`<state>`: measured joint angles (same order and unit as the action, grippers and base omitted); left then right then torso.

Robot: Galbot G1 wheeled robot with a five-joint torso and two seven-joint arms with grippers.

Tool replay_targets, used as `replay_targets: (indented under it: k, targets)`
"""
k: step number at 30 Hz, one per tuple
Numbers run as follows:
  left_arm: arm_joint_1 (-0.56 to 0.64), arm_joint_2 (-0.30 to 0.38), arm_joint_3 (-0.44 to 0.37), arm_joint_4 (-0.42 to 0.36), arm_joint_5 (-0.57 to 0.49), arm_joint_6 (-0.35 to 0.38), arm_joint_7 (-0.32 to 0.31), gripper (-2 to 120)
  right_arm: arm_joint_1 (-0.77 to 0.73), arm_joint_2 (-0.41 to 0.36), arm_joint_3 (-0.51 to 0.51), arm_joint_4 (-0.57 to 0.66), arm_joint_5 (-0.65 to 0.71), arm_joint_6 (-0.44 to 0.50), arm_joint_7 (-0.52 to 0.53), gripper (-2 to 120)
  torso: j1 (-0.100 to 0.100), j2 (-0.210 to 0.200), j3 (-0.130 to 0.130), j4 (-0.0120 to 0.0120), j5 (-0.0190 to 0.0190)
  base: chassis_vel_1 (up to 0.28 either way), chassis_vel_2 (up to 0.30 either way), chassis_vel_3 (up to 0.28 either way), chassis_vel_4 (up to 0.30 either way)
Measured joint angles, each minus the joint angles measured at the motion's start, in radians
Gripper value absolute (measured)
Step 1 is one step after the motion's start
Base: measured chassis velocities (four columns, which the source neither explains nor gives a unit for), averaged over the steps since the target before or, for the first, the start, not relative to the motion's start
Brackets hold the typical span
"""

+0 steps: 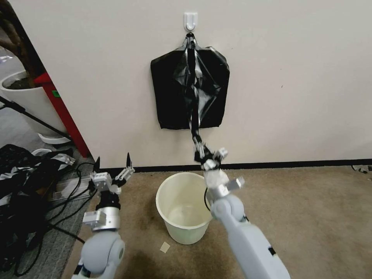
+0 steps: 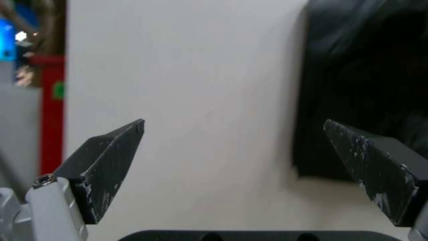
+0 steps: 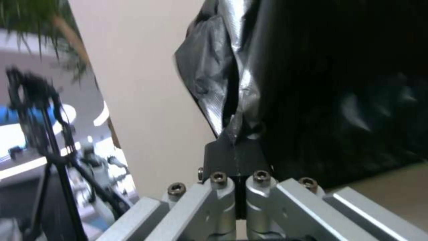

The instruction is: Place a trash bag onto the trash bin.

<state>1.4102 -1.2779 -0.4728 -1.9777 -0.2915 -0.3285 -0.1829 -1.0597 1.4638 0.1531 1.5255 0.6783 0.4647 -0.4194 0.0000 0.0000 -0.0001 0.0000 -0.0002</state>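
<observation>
A thin, shiny black plastic trash bag [image 1: 192, 97] hangs on the wall from a small white hook [image 1: 190, 21]. It is pulled out into a long wrinkled strip in front of a flat black square pack [image 1: 166, 97] that hangs from the same hook.

The right pincer [image 1: 197, 144] reaches up to the low end of the strip. Its two black fingers are pressed together and pinch the end of the bag [image 3: 232, 100]. From the right wrist, the film bunches up just above the closed fingertips [image 3: 234, 157].

The round cream-white plastic trash bin [image 1: 185, 228] stands on the brown carpet floor [image 1: 310, 217], near the wall and just below the hanging bag. It stands between the two arms, and the right arm crosses over its rim.

The left pincer [image 1: 113, 161] is held up in the air beside the bin, on the robot's left, well apart from the bag. Its two pointed black fingers [image 2: 111, 157] are spread wide apart with nothing between them.

On the floor at the far left lies a heap of black cables and cloth [image 1: 23, 186], with a big white plant pot [image 1: 29, 102] behind it.
</observation>
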Motion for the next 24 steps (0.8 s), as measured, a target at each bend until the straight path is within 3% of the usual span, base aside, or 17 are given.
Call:
replay_targets:
  k: [1,5,8,12,14,15,17,18,19,23,24]
  targets:
    - [-0.033,0.044,0.015,0.007,-0.023,-0.023,0.038,100,-0.005,0.000,0.010,-0.015,-0.043,0.016,-0.006,0,0.000,0.000,0.000,-0.0001,0.0001,0.000,0.000,0.000,0.000]
    - [-0.072,0.094,0.034,0.013,-0.040,-0.039,0.077,100,-0.002,0.000,0.021,-0.027,-0.089,0.031,-0.008,0,0.000,0.000,0.000,0.0000,0.0000,0.000,0.000,0.000,0.000]
    - [-0.207,0.251,0.100,0.023,-0.093,-0.046,0.176,100,0.038,0.003,0.075,-0.060,-0.252,0.092,-0.008,0,0.000,0.000,0.000,0.0002,0.0001,0.000,0.000,0.000,0.000]
    - [-0.276,0.307,0.141,0.033,-0.099,-0.047,0.201,100,0.055,0.002,0.090,-0.062,-0.288,0.105,-0.006,0,0.000,0.000,0.000,0.0001,0.0001,0.000,0.000,0.000,0.000]
    - [-0.472,0.395,0.279,0.055,-0.099,-0.043,0.235,100,0.088,0.002,0.102,-0.049,-0.321,0.112,0.008,0,0.000,0.000,0.000,0.0000,0.0000,0.000,0.000,0.000,0.000]
    - [-0.472,0.395,0.279,0.055,-0.099,-0.043,0.235,100,0.088,0.002,0.102,-0.049,-0.321,0.112,0.008,0,0.000,0.000,0.000,0.0000,0.0000,0.000,0.000,0.000,0.000]
    - [-0.634,0.442,0.403,0.066,-0.091,-0.008,0.246,100,0.109,0.005,0.103,-0.035,-0.326,0.107,0.022,0,0.000,0.000,0.000,-0.0004,0.0003,0.000,0.000,0.000,0.000]
    - [-0.660,0.448,0.425,0.068,-0.088,0.002,0.247,100,0.112,0.006,0.102,-0.033,-0.326,0.106,0.024,0,0.000,0.000,0.000,-0.0005,0.0004,0.000,0.000,0.000,0.000]
    - [-0.771,0.473,0.511,0.078,-0.071,0.060,0.248,100,0.119,0.010,0.096,-0.026,-0.326,0.097,0.037,0,0.000,0.000,0.000,-0.0004,0.0000,0.000,0.000,0.000,0.000]
    - [-0.869,0.489,0.581,0.084,-0.044,0.126,0.248,100,0.123,0.019,0.090,-0.020,-0.325,0.093,0.051,0,0.000,0.000,0.000,-0.0002,0.0005,0.000,0.000,0.000,0.000]
    - [-0.943,0.499,0.639,0.093,-0.014,0.192,0.244,100,0.125,0.029,0.088,-0.013,-0.323,0.090,0.070,0,0.000,0.000,0.000,-0.0002,0.0005,0.000,0.000,0.000,0.000]
